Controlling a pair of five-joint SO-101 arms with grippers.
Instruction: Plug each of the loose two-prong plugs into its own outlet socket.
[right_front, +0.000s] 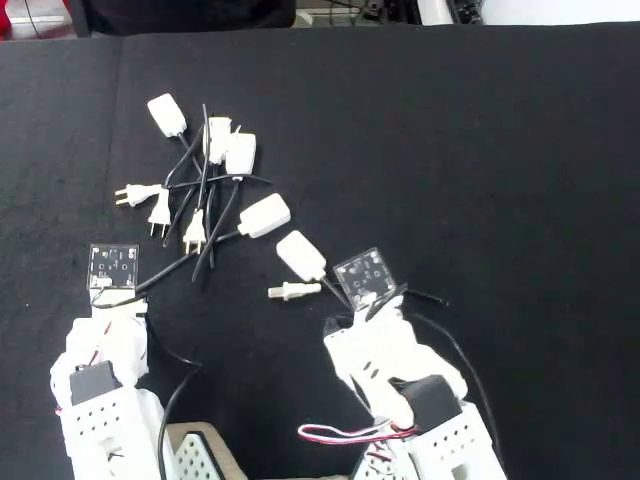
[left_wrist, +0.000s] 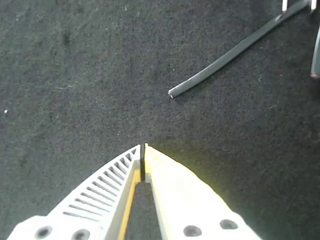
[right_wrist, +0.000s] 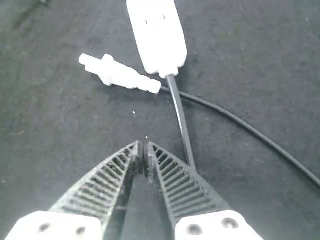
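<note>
Several white outlet sockets and two-prong plugs on black cords lie tangled at the table's left rear. Nearer me, one socket lies beside a loose white plug. My right gripper is shut with nothing in it, a short way from that plug and beside the socket's cord. My left gripper is also shut and holds nothing, low over bare cloth. A cut cord end lies just ahead of it. Both arms stand at the table's near edge.
A black cloth covers the table, and its right half and far side are bare. Three plugs sit on the pile's near-left side. A black cord trails beside the right arm.
</note>
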